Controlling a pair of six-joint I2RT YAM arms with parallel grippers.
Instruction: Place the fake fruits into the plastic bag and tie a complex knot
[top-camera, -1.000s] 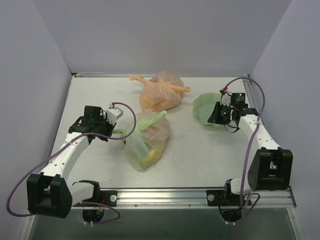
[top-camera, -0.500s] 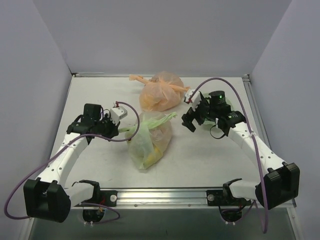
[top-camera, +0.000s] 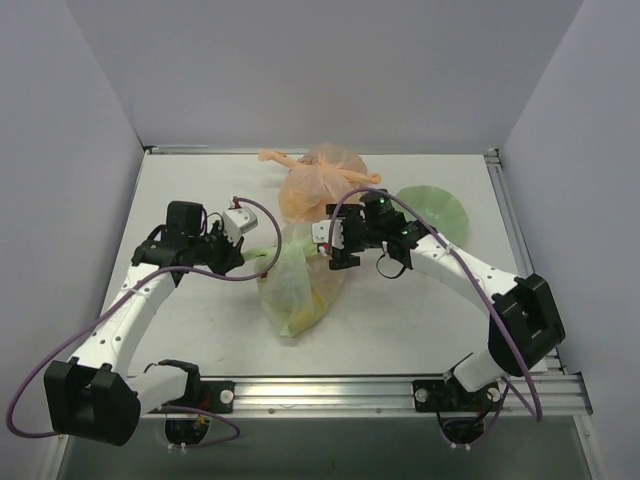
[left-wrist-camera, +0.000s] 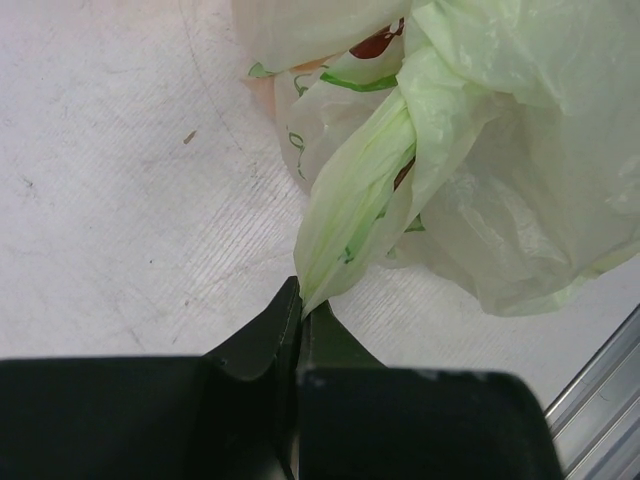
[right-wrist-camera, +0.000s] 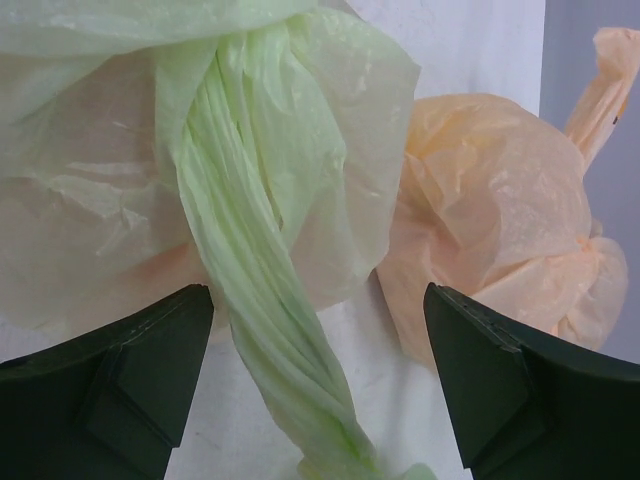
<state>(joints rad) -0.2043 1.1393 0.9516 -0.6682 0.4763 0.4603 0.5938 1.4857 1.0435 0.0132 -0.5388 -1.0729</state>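
Pale lavender walls enclose a white tabletop (top-camera: 420, 300) with both arms bolted at its near edge. Green printed marks show on the thin, crinkly, translucent pale green plastic bag (top-camera: 295, 285), but they are too crumpled to read.

The left arm reaches forward and bends inward, and its left gripper (left-wrist-camera: 300, 300) is clamped tight on the end of one twisted handle strip of the bag, which is stretched taut from the bag. The right arm arcs across from the right, with its right gripper (right-wrist-camera: 318, 290) spread wide at the bag's far side. The other twisted handle strip runs between its fingers (right-wrist-camera: 150, 350), and neither visibly presses on it.

The bag lies at the table's middle, with yellow plastic fruits (top-camera: 310, 300) dimly visible through it. A knotted peach-orange translucent bag (top-camera: 320, 185) sits just behind it. A pale green wavy-edged dish (top-camera: 440, 205) lies to the right.
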